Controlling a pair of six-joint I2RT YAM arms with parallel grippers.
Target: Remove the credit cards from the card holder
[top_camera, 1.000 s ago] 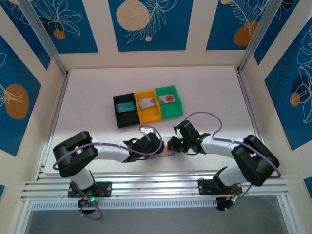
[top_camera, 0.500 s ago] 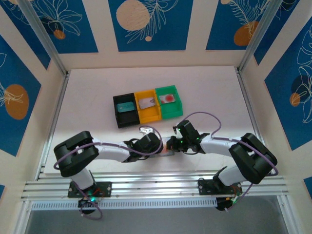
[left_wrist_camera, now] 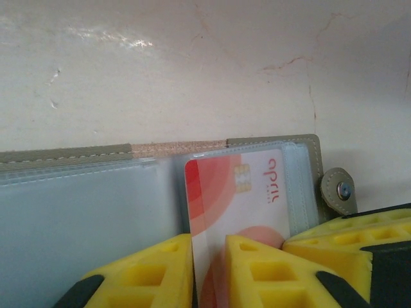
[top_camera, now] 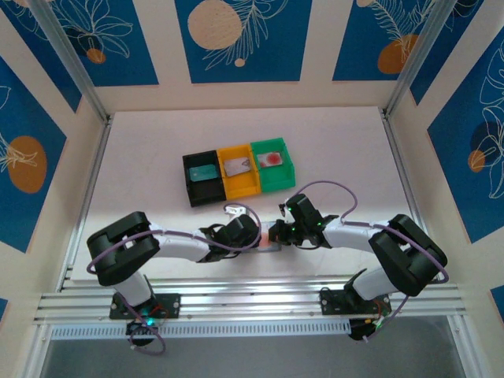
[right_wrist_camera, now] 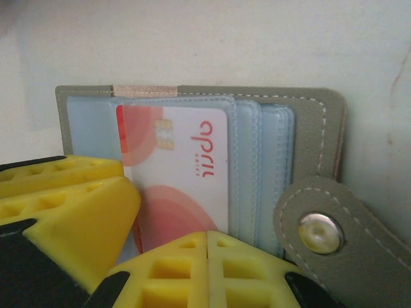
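The pale red-dotted plastic card (left_wrist_camera: 234,192), thin and likely stiff and slippery, sits in the grey-taupe wallet (left_wrist_camera: 273,142) at frame centre; take its free lower edge. The left claw (left_wrist_camera: 209,256) is almost together, grip unclear; the right claw (right_wrist_camera: 207,247) is together.

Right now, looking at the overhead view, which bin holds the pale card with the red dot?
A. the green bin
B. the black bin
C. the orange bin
A: in the top view the pale card with the red dot lies inside the green bin, the right-hand one of the three bins in the row.
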